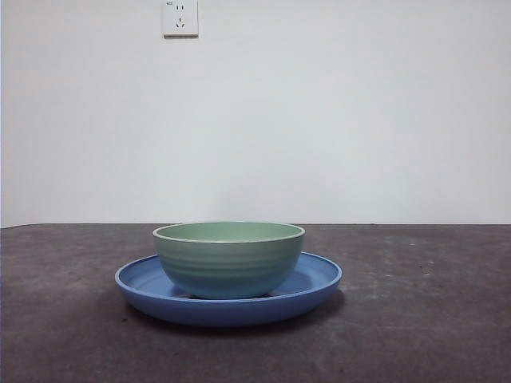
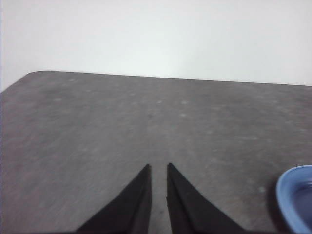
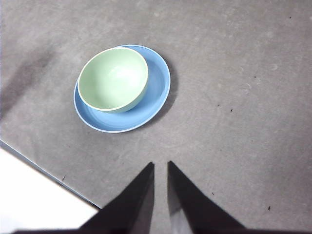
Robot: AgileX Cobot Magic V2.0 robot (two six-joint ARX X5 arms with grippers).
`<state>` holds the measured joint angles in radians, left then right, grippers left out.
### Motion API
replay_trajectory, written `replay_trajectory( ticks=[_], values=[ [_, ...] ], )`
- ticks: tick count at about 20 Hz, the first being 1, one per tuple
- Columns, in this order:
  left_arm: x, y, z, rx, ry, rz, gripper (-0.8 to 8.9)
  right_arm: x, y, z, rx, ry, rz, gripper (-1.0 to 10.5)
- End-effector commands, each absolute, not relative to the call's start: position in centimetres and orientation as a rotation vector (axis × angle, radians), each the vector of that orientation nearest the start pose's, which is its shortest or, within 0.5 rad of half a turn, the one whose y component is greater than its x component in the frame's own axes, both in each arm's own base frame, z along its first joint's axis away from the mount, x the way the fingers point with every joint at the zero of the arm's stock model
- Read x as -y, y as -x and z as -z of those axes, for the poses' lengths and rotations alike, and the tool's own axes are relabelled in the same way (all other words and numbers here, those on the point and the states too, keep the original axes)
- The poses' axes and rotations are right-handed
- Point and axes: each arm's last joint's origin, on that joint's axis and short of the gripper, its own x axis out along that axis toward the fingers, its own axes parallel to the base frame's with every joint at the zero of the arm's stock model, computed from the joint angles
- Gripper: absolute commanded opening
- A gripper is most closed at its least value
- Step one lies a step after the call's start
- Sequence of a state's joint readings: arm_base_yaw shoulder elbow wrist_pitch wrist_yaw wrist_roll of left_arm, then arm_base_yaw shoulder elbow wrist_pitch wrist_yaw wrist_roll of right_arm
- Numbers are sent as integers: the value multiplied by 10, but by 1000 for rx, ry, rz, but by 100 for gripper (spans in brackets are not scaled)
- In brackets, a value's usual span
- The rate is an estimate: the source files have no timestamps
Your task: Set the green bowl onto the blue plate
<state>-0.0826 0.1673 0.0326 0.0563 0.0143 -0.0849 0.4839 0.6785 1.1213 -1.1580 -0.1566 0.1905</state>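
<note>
Front view: the green bowl is seen upright on the blue plate, on the table; placement is judged done; no further move seems called for; left gripper and right gripper are held clear, jaws nearly together, nothing gripped.

A dark grey, faintly mottled worktop fills the lower part of the front view, meeting a plain white wall behind it. High on that wall sits a white electrical socket. In the left wrist view the worktop's far corner is rounded against the wall.
</note>
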Motion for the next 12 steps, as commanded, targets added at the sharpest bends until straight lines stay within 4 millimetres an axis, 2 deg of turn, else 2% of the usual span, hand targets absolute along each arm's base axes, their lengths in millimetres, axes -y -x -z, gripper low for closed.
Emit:
replay_trajectory(
  ticks=[1, 4, 12],
  values=[
    [7, -104, -153, -158, 82, 41, 51, -43, -71, -371, -749, -63, -550, 40],
    [6, -98, -147, -216, 60, 10, 51, -43, -71, -371, -749, -63, -550, 40],
    [6, -95, -149, -179, 41, 17, 51, -43, -71, -371, -748, -63, -550, 40]
  ],
)
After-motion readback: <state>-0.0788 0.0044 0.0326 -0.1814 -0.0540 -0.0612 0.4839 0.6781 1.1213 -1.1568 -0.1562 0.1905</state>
